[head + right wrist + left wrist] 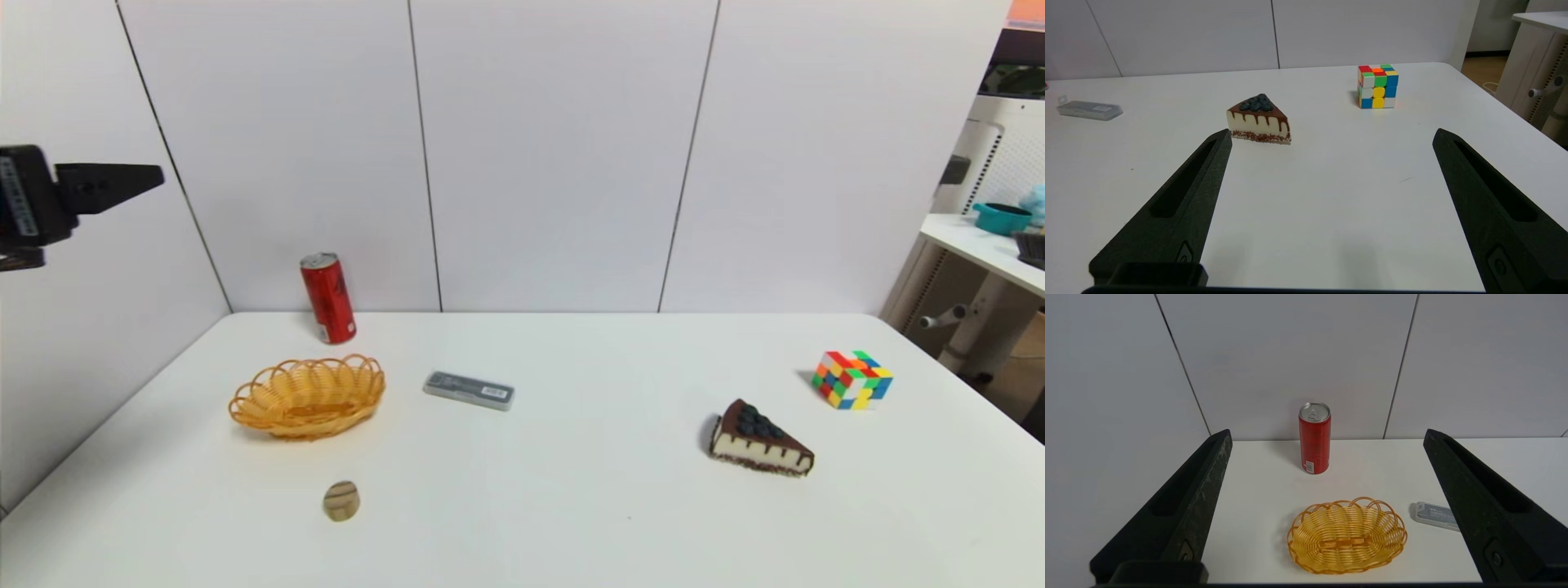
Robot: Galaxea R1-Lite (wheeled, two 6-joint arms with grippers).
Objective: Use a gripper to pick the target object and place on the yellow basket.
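White table [571,523] fills the lower half of the head view, white panel wall behind. Left gripper [1327,435] held high at the upper left edge of the head view, off the table's left side; in the left wrist view its fingers [1184,506] are spread wide, nothing between them, red can and basket framed in the gap. Right gripper [1331,136] out of the head view; right wrist view shows its fingers [1180,204] spread wide too, low over bare table, holding nothing. Yellow basket [308,396] left of centre in the head view, empty. Cake slice [759,441] lower right, chocolate drip, dark berries on top. Grey flat plastic case [469,389] centre, just right of the basket, not touching. Red drink can [328,297] upright, upper left of centre, at the table's back edge near the wall, behind the basket and apart from it. Rubik's cube [851,379] right side, above the cake. Small round tan wooden piece [340,501] lower left, below the basket.
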